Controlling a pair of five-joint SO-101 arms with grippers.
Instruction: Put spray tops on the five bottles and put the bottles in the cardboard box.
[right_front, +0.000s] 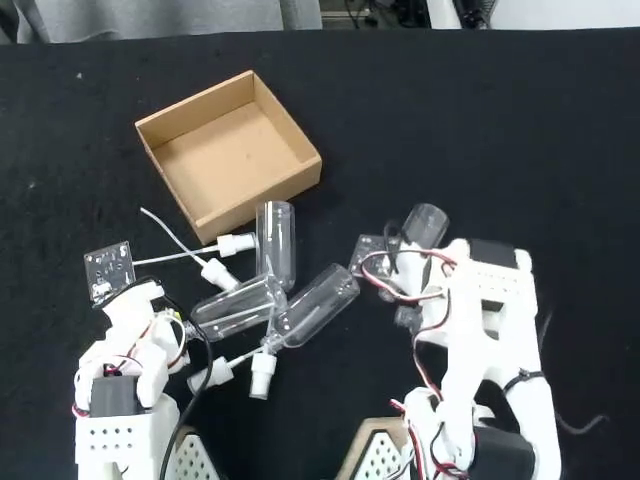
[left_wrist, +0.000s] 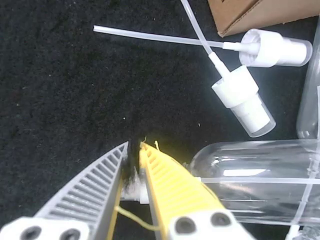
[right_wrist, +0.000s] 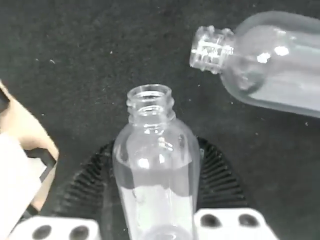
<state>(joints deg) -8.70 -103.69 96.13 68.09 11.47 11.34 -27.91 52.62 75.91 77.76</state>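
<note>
An open cardboard box (right_front: 230, 150) stands at the back left, with nothing inside. My right gripper (right_front: 412, 262) (right_wrist: 152, 152) is shut on a clear topless bottle (right_front: 425, 225) (right_wrist: 150, 150), its open neck pointing away from the wrist. Another topless bottle (right_wrist: 265, 65) lies just beyond it. Three clear bottles (right_front: 277, 240) (right_front: 238, 305) (right_front: 318, 303) lie in the middle. My left gripper (left_wrist: 134, 146) (right_front: 168, 325) is shut on nothing, beside the neck of a lying bottle (left_wrist: 260, 175). A thin tube runs along inside that bottle.
Loose spray tops with long tubes lie near the box (right_front: 237, 244) (right_front: 218, 273) (left_wrist: 272, 47) (left_wrist: 245, 102), and two more near the front (right_front: 262, 375) (right_front: 210, 377). The table (right_front: 520, 120) is covered in black cloth, bare on the right and far side.
</note>
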